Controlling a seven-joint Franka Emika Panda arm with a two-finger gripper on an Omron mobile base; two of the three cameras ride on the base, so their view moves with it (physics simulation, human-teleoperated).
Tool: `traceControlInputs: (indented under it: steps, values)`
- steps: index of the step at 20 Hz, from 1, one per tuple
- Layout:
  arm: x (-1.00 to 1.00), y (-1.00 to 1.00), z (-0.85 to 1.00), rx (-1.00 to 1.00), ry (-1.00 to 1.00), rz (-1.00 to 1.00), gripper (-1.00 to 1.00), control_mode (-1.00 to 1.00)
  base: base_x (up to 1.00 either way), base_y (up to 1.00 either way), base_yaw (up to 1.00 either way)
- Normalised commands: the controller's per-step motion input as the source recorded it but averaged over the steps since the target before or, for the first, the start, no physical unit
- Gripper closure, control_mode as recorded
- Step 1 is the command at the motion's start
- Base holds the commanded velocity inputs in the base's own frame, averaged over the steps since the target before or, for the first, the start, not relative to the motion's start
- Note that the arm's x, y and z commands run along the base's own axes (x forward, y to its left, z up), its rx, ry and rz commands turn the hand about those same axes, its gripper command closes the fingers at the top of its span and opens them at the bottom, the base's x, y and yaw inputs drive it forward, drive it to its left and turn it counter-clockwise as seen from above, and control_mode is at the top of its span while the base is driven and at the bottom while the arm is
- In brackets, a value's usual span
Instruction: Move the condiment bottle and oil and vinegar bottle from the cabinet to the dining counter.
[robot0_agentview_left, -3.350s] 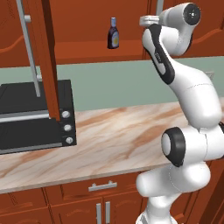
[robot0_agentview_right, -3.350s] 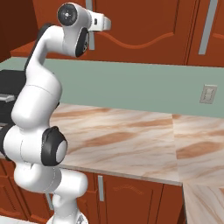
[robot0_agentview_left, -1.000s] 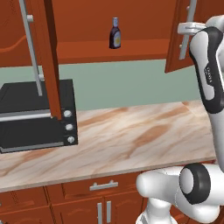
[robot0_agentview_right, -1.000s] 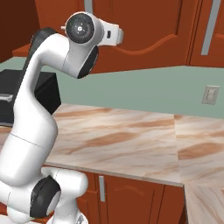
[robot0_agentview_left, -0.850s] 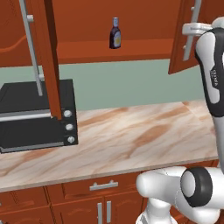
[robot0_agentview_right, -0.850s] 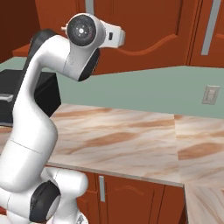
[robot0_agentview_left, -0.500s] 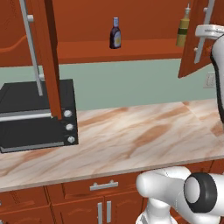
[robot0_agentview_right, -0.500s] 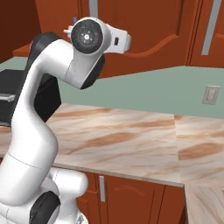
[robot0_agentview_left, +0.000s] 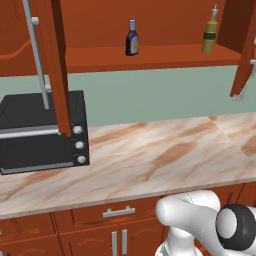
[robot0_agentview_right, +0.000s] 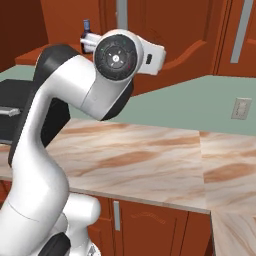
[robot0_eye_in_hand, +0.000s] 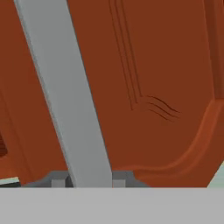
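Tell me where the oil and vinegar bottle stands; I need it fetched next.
In the left base view, the oil and vinegar bottle stands upright at the cabinet shelf's right end, well right of the condiment bottle.

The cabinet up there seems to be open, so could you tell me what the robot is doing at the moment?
The cabinet stands open. In the hand view, the gripper is closed on the silver bar handle of a cabinet door. On the shelf stand the condiment bottle and, further right, the oil and vinegar bottle, both upright and untouched. Below is a marble counter with a black oven on its left end.
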Motion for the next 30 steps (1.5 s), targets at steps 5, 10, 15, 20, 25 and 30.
traceControlInputs:
  steps: [5, 10, 15, 20, 25, 30]
  values:
    - [-0.52, -0.39, 0.0, 0.01, 0.0, -0.05, 1.0, -1.0, 0.0, 0.0, 0.0]
    - [-0.34, 0.02, -0.05, 0.0, 0.0, -0.13, -1.0, -1.0, 0.0, 0.0, 0.0]
    - [-0.48, 0.25, -0.1, 0.0, 0.0, -0.22, -1.0, -1.0, 0.0, 0.0, 0.0]
    - [-0.45, 0.38, -0.12, 0.04, 0.0, -0.33, -1.0, -1.0, 0.0, 0.0, 0.0]
    - [-0.3, 0.49, -0.09, 0.05, -0.01, -0.33, -1.0, -1.0, 0.0, 0.0, 0.0]
    - [-0.13, 0.6, -0.06, 0.04, -0.04, -0.31, -1.0, -1.0, 0.0, 0.0, 0.0]
